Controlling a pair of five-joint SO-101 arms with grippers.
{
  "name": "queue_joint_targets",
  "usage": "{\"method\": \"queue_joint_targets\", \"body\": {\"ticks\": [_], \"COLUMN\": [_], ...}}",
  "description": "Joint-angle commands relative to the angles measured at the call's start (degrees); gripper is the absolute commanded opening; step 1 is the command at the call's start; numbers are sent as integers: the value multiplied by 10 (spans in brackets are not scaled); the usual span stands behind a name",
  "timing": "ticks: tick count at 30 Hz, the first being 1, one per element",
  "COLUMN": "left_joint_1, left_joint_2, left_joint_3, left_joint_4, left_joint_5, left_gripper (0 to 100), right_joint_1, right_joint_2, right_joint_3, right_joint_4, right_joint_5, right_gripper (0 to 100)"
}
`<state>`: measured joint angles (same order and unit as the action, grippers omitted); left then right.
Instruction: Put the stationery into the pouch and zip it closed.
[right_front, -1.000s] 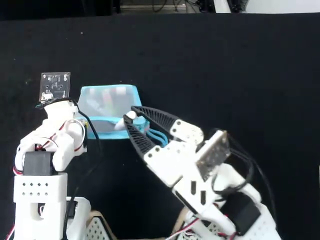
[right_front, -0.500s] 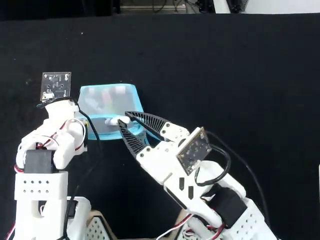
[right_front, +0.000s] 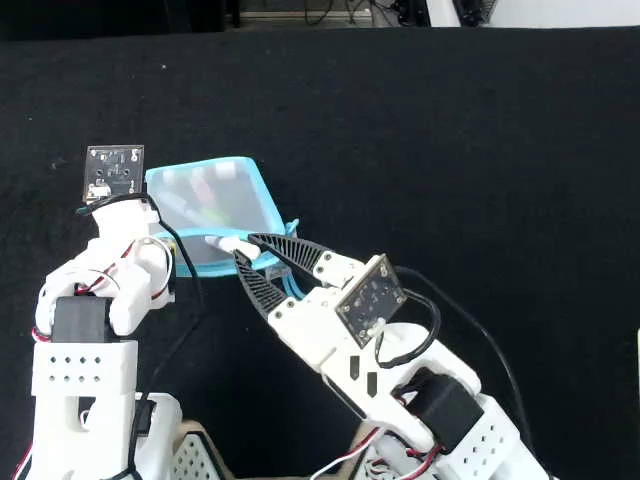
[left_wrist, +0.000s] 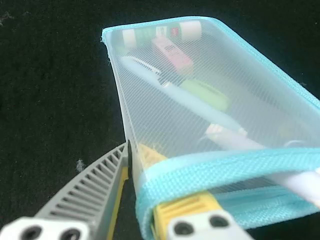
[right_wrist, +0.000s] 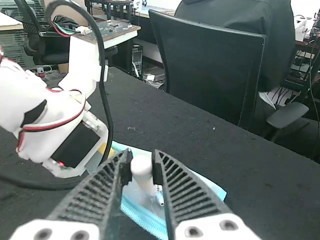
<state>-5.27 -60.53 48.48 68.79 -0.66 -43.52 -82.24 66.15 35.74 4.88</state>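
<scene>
High view: the pouch (right_front: 212, 210) is lying on the black table (right_front: 450, 150) at about nine o'clock from its centre, with the open mouth facing six o'clock. The right gripper (right_front: 243, 250) is coming in from five o'clock, its fingers closed narrowly around a white marker (right_front: 226, 242) whose tip is now crossing the mouth. Over the last second this arm has been lowering. The pouch's far edge has been swinging toward nine o'clock, so the push is turning the pouch as well as loading it. In the left wrist view the left gripper (left_wrist: 134, 154) is pinching the pouch's mouth corner, fingers nearly together on the fabric. Coloured stationery (left_wrist: 172, 52) is showing through the mesh, and the zip band (left_wrist: 225, 167) is standing unfastened. Judgement: insertion is proceeding, but release and zipping are not yet done. Further skewing may strain the left grip.
</scene>
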Motion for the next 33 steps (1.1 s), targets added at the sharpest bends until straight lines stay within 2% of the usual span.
{"method": "queue_joint_targets", "body": {"ticks": [1, 8, 19, 22, 26, 29, 33], "left_joint_1": [-5, -5, -5, -5, -5, -5, -5], "left_joint_2": [-8, -8, -8, -8, -8, -8, -8], "left_joint_3": [-12, -14, -14, -14, -14, -14, -14], "left_joint_4": [-4, -4, -4, -4, -4, -4, -4], "left_joint_5": [-3, -3, -3, -3, -3, -3, -3], "left_gripper": [30, 30, 30, 30, 30, 30, 30], "right_joint_1": [1, -2, -4, -33, -102, -120, -120], "right_joint_2": [3, 4, 4, 4, 5, 8, 7], "right_joint_3": [-63, -106, -1, 26, 71, 86, 87], "right_joint_4": [-1, 17, 17, 18, 17, 17, 17], "right_joint_5": [7, 7, 7, 12, 89, 111, 93], "right_gripper": [11, 11, 11, 11, 12, 17, 140]}}
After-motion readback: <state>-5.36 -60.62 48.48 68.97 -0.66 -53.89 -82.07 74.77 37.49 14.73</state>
